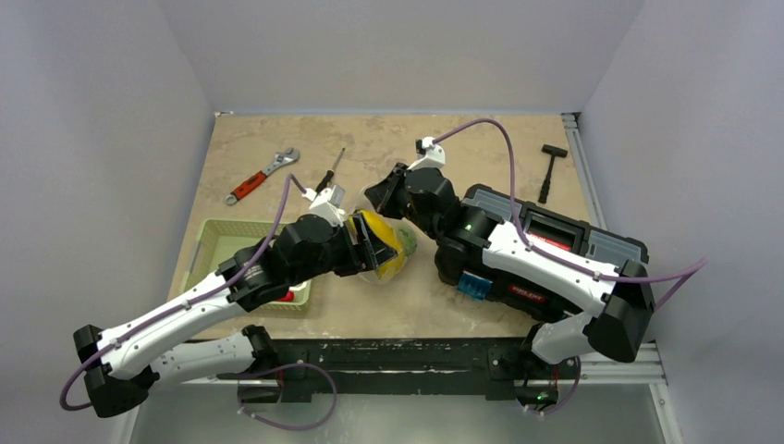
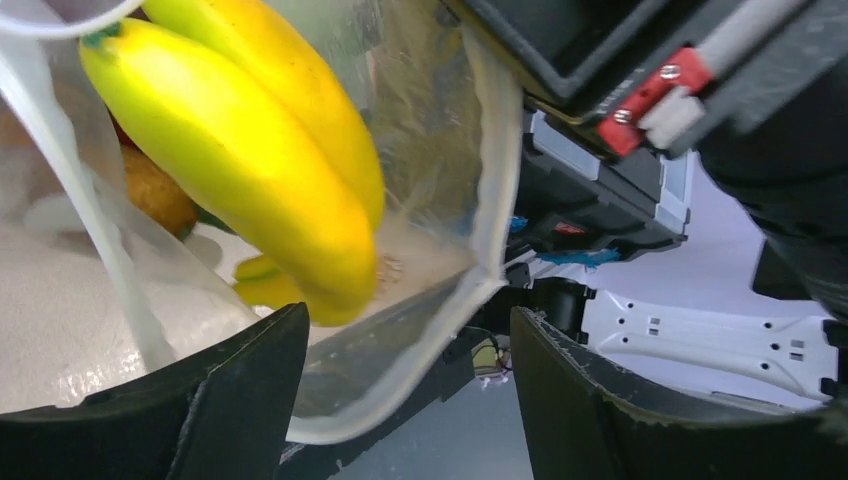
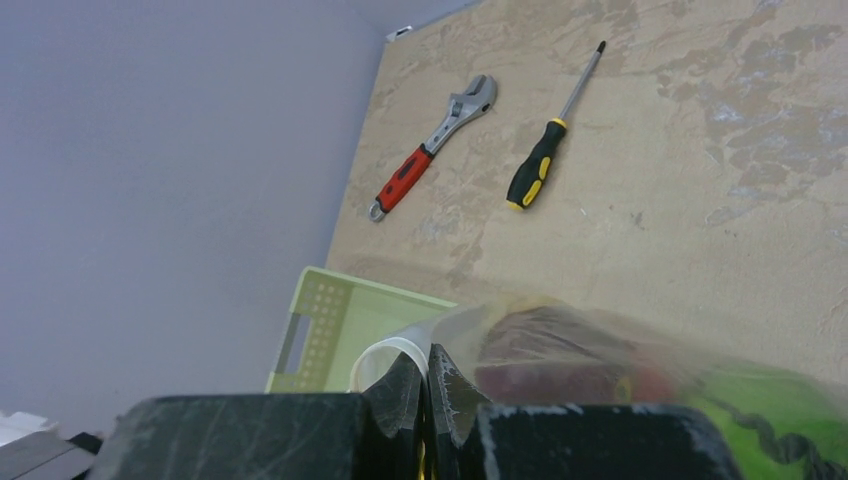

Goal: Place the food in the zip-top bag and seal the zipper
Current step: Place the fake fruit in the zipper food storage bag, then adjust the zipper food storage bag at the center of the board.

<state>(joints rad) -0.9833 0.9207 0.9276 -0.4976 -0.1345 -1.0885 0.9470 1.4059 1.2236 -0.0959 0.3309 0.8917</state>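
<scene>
Left wrist view puts me right at the mouth of the zip-top bag point(image 2: 440, 140). My left gripper point(image 2: 410, 400) has its fingers spread wide with nothing clamped, and the bag's lower lip droops into the gap, close against one finger. Past the lip a yellow banana point(image 2: 250, 170) lies within the clear plastic, with an orange piece point(image 2: 155, 190) tucked behind it. As I read it, that food sits in the bag and I hold none of it. The pale strip of the zipper point(image 2: 492, 170) runs down the far side of the opening, still parted.

On the right wrist view my right gripper point(image 3: 425, 365) is pressed together on the bag's rim, holding the mouth up. Dark maroon and green pieces show through the film beside it. From the top external view the bag sits mid-table between my two wrists, just beside the black toolbox point(image 1: 564, 231), with the green basket point(image 1: 231, 242) off to my left.

The step in hand, I judge, is loading, and it is near its end. A spot of red point(image 1: 294, 296) shows in the basket under my left arm, too small to name; if it is food, it goes in first. The next move calls for backing my left fingers out without dragging the lip. Then I pinch the strip at one end and run along it while the right holds the rim taut
</scene>
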